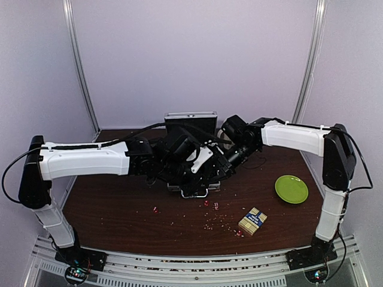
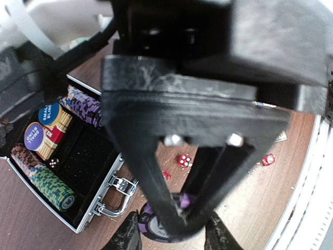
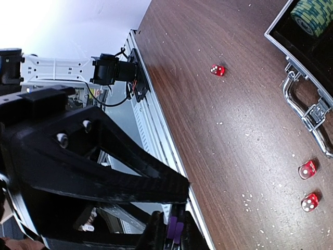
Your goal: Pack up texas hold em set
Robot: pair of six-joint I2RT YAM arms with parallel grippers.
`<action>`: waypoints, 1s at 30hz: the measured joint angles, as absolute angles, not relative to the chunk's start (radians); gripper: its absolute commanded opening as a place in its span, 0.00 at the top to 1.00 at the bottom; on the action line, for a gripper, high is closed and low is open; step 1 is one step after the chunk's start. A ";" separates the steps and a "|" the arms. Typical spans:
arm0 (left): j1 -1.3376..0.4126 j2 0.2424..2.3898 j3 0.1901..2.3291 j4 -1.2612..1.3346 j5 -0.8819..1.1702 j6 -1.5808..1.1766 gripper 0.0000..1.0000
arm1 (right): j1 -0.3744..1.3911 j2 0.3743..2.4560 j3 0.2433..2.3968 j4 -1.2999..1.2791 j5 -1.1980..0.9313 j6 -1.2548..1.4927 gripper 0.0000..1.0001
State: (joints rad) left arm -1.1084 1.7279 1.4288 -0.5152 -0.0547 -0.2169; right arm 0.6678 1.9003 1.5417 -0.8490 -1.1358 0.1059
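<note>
The silver case [image 1: 190,186] lies open at mid-table with its lid [image 1: 190,121] upright. In it are green chips [image 2: 49,182], a darker chip stack [image 2: 83,104] and blind buttons [image 2: 44,130]. Both grippers meet just in front of the case handle [image 2: 117,195]. My left gripper [image 2: 171,238] is shut across purple chips [image 2: 151,226], well above the table. My right gripper [image 3: 171,234] is shut on the faces of the same purple chips [image 3: 173,229]. Red dice [image 1: 209,205] and the card box [image 1: 252,221] lie on the table in front.
A green plate [image 1: 291,189] sits at the right side of the table. Loose red dice [image 3: 307,169] lie near the case handle [image 3: 307,109]. White crumbs speckle the brown tabletop [image 1: 119,209]. The metal rail [image 3: 151,114] runs along the near table edge.
</note>
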 measured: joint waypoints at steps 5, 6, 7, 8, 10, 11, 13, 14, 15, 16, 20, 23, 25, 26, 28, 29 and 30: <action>-1.110 1.728 1.435 -0.524 -0.062 -0.211 0.51 | 0.665 1.900 1.541 -0.857 -1.127 0.090 1.00; -1.110 1.728 1.435 -0.524 -0.062 -0.211 0.50 | 0.665 1.900 1.546 -0.865 -1.124 0.080 1.00; -1.111 1.728 1.435 -0.524 -0.063 -0.211 0.50 | 0.665 1.901 1.553 -0.873 -1.121 0.068 1.00; -1.111 1.728 1.434 -0.524 -0.063 -0.212 0.50 | 0.662 1.901 1.569 -0.892 -1.113 0.050 1.00; -1.112 1.721 1.416 -0.513 -0.064 -0.216 0.49 | 0.659 1.902 1.599 -0.918 -1.093 0.009 1.00; -1.112 1.711 1.397 -0.508 -0.066 -0.220 0.49 | 0.654 1.902 1.620 -0.936 -1.077 -0.019 1.00; -1.112 1.668 1.324 -0.493 -0.072 -0.230 0.49 | 0.639 1.902 1.646 -0.955 -1.042 -0.070 1.00; -1.112 1.642 1.287 -0.492 -0.075 -0.236 0.49 | 0.628 1.902 1.652 -0.959 -1.019 -0.097 1.00; -1.112 1.610 1.240 -0.483 -0.080 -0.245 0.49 | 0.619 1.901 1.652 -0.963 -0.993 -0.126 1.00; -1.110 1.571 1.190 -0.478 -0.087 -0.256 0.49 | 0.612 1.901 1.652 -0.974 -0.953 -0.163 1.00; -1.084 1.442 1.029 -0.452 -0.102 -0.315 0.49 | 0.596 1.897 1.650 -0.988 -0.787 -0.313 1.00; -1.052 1.387 0.944 -0.427 -0.117 -0.356 0.49 | 0.600 1.887 1.651 -0.997 -0.659 -0.431 1.00; -1.038 1.367 0.910 -0.417 -0.128 -0.377 0.49 | 0.606 1.885 1.661 -1.003 -0.572 -0.511 1.00; -1.035 1.362 0.903 -0.416 -0.135 -0.385 0.49 | 0.610 1.885 1.667 -1.002 -0.530 -0.554 1.00; -1.035 1.357 0.899 -0.407 -0.141 -0.397 0.49 | 0.620 1.885 1.673 -1.000 -0.460 -0.615 1.00; -1.035 1.356 0.899 -0.398 -0.142 -0.402 0.49 | 0.629 1.885 1.679 -1.000 -0.419 -0.653 1.00; -1.035 1.356 0.899 -0.388 -0.142 -0.406 0.49 | 0.636 1.886 1.682 -0.999 -0.391 -0.679 1.00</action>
State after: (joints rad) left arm -1.0348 1.3556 0.8993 -0.3882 -0.1425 -0.4065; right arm 0.6361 1.8862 1.6821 -0.9989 -0.3912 -0.6792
